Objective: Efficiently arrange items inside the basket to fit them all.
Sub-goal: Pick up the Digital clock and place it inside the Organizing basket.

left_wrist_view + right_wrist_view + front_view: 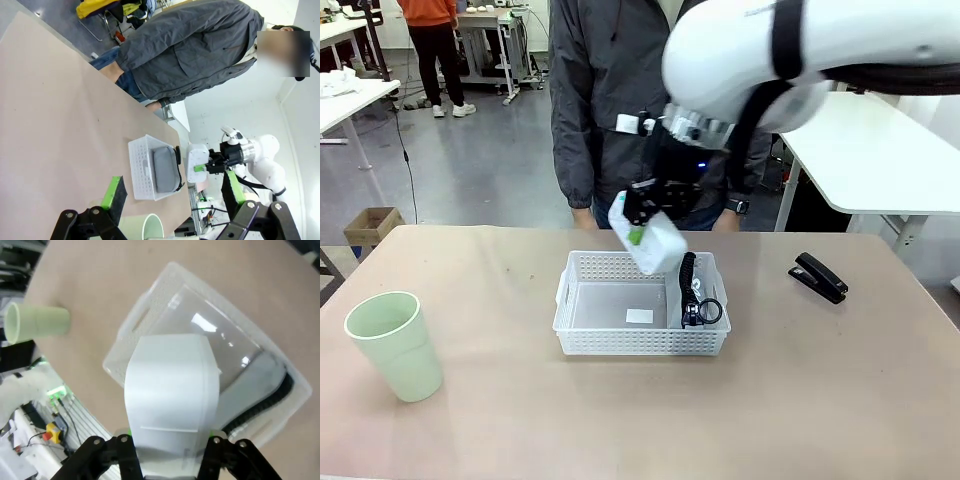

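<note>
Basket of white perforated plastic sits mid-desk. The grey pouch stands on edge inside it along the 3 o'clock wall, its black strap looped at the near end. Just above the basket's far rim, toward 12 o'clock, the right claw pinches the white rounded device between its green pads. The device is tilted, with its lower end dipping toward the basket's inside. On the desk, the black stapler lies at 3 o'clock of the basket, well apart from it. At 8 o'clock, also well apart, the pale green cup stands upright. The left claw is spread above the desk with nothing between its fingers. A person stands at the far edge, at 12 o'clock.
</note>
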Controlling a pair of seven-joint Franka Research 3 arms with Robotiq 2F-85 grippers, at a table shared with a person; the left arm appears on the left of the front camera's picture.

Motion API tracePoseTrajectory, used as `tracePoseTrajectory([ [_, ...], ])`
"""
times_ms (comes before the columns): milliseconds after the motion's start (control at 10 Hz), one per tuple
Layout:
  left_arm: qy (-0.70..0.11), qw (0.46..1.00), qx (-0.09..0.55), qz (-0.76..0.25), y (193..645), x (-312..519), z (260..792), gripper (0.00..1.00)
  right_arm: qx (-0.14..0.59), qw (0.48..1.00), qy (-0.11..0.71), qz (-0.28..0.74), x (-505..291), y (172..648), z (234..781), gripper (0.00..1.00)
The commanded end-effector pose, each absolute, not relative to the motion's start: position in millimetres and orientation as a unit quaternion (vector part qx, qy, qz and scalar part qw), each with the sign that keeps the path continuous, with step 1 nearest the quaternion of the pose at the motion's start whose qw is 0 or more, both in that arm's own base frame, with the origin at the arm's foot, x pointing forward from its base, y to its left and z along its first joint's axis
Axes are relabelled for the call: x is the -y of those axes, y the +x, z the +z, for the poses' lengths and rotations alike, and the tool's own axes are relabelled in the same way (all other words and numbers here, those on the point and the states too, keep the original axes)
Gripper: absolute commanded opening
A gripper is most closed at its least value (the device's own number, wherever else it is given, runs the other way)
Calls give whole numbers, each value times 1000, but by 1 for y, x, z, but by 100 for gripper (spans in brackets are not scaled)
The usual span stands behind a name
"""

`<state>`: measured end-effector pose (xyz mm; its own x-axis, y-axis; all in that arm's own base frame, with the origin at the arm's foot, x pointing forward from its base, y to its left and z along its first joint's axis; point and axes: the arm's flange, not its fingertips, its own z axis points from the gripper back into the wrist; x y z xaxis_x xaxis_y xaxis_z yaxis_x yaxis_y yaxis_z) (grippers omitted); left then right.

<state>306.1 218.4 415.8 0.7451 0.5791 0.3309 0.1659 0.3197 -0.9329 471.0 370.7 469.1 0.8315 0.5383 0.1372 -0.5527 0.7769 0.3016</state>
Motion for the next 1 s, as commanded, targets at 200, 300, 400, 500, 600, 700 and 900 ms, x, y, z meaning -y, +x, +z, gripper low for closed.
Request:
tracePoseTrajectory([
  [200,-569,742,329,134,305,-219,419,100,-31,950,107,290,-429,485,416,51],
  [300,-569,742,329,134,305,-219,419,100,-43,954,89,283,-432,481,401,51],
  [400,-569,742,329,134,305,-219,419,100,-60,952,82,290,-434,477,387,51],
  [500,-569,742,329,134,305,-219,419,100,-78,948,87,296,-435,474,373,51],
  [600,-569,742,329,134,305,-219,419,100,-95,939,82,321,-429,474,363,51],
  [700,-569,742,329,134,305,-219,419,100,-66,946,97,302,-432,472,368,51],
  [900,-569,742,329,134,305,-219,419,100,-87,944,92,305,-431,470,355,51],
])
